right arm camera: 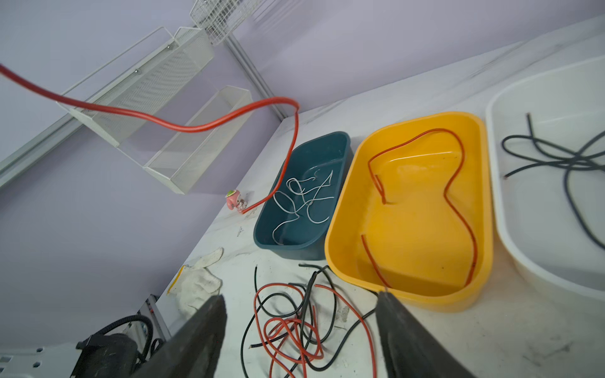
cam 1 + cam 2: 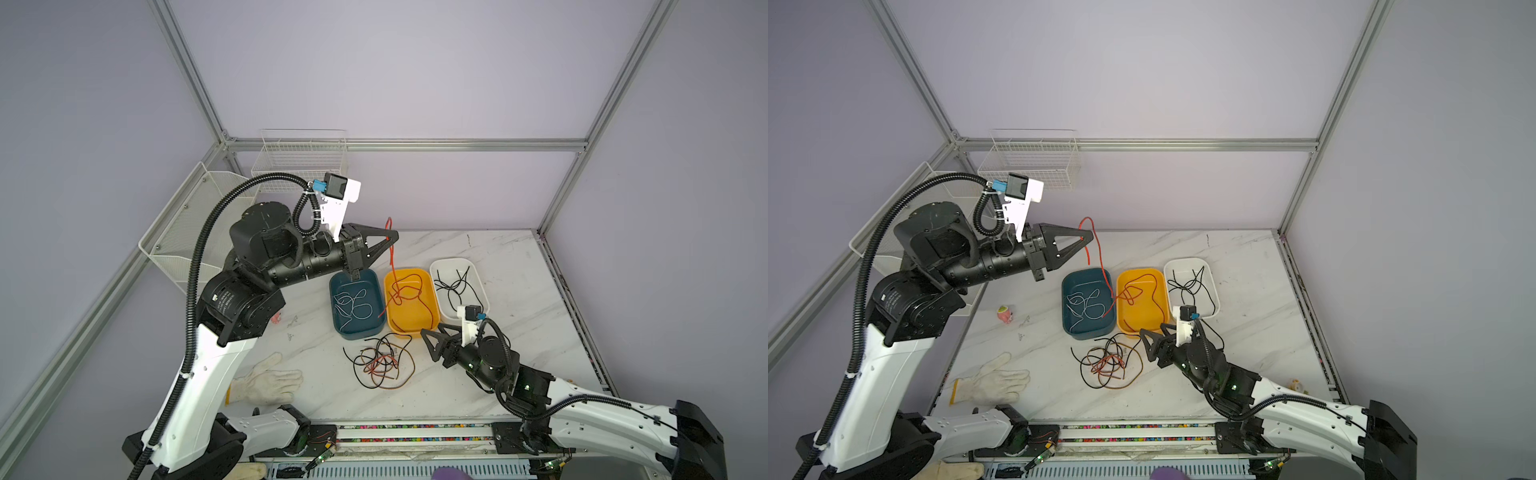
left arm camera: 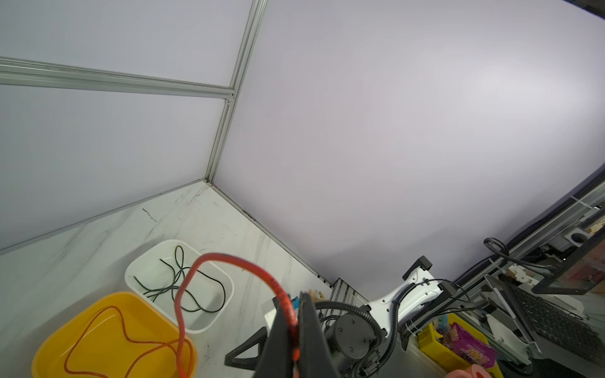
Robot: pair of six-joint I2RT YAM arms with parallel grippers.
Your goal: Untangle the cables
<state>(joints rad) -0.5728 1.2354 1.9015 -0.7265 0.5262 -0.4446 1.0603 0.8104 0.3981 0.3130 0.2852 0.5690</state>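
My left gripper (image 2: 392, 237) (image 2: 1088, 237) (image 3: 296, 327) is raised high over the bins and shut on a red cable (image 2: 391, 253) (image 2: 1098, 257) (image 3: 229, 258) (image 1: 183, 127). The cable hangs down, and its free end dangles by the teal bin (image 2: 332, 307) (image 1: 262, 239). A tangle of black and red cables (image 2: 380, 361) (image 2: 1108, 361) (image 1: 288, 324) lies on the table in front of the bins. My right gripper (image 2: 433, 332) (image 2: 1152, 330) (image 1: 299, 327) sits low, just right of the tangle, open and holding nothing.
The teal bin holds white cables. The yellow bin (image 2: 432, 291) (image 1: 330, 248) holds a red one, and the white bin (image 2: 482, 286) (image 3: 209, 324) holds black ones. A white glove (image 2: 270, 380) lies front left, a pink toy (image 2: 1005, 314) left, and wire baskets (image 2: 299, 160) at the back left.
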